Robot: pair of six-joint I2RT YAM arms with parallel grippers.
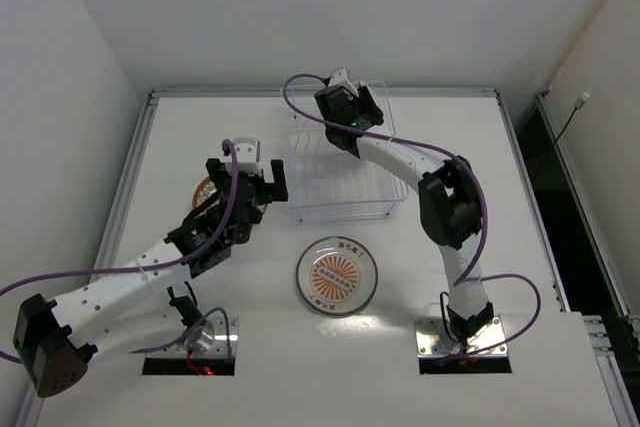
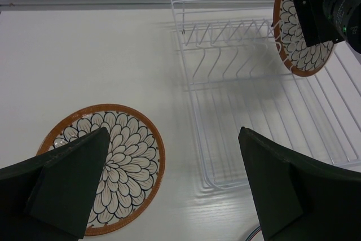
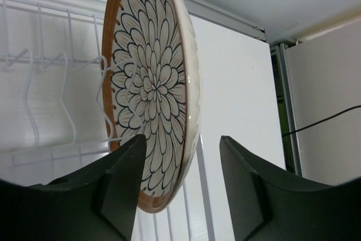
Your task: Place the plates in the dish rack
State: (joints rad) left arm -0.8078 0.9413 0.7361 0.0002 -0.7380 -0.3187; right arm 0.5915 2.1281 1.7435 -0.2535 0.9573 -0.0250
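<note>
From above, the sunburst plate [image 1: 336,277] is lying on the counter [image 1: 200,127] in front of the dish rack [image 1: 345,217], with open room all around it. In the left wrist view, your left pincer [image 2: 172,134] is hovering fully spread over an orange-rimmed petal plate [image 2: 113,159] lying flat near the rack. In the right wrist view, your right pincer [image 3: 181,142] is standing spread around a second petal plate [image 3: 149,83], upright at the end prongs [image 3: 31,100]; a gap is showing beside the rim. You should be confirming the plate is resting in its slot, then backing out straight, minding the prongs
</note>
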